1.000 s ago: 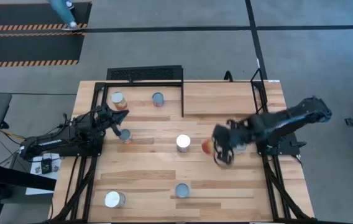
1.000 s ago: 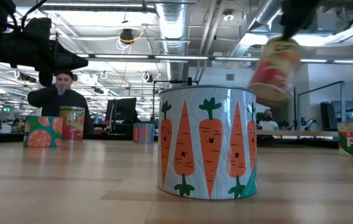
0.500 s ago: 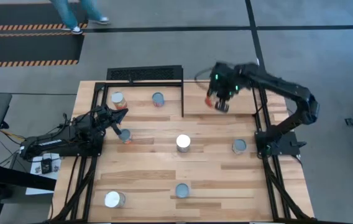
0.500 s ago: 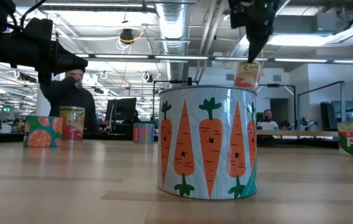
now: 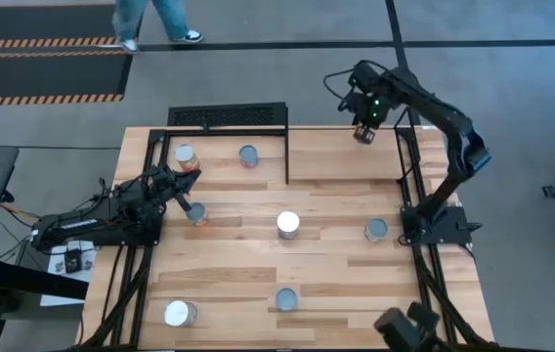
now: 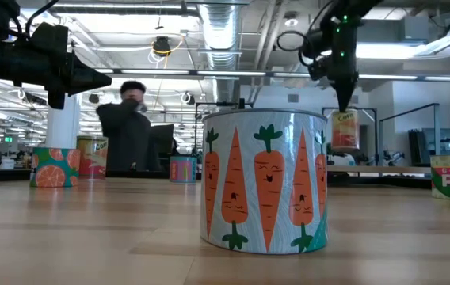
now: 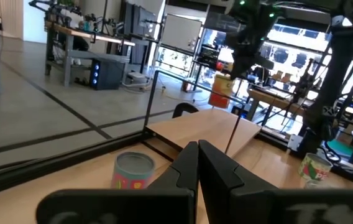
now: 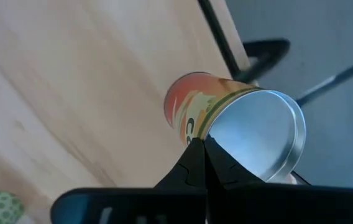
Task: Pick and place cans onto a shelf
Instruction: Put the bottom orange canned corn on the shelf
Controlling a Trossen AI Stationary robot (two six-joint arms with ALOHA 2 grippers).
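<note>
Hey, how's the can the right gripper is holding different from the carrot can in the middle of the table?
The held can hangs in the air under the shut right gripper, over the table's far right corner; the carrot can stands on the table, untouched. The held can's label is orange-red and yellow; the carrot can's is pale with orange carrots. Both are upright cylindrical tins.

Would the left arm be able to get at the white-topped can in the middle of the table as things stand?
Probably yes. The left gripper is shut and empty, and bare wood lies between it and the white-topped can. One small can stands close by the gripper but seems off that path.
</note>
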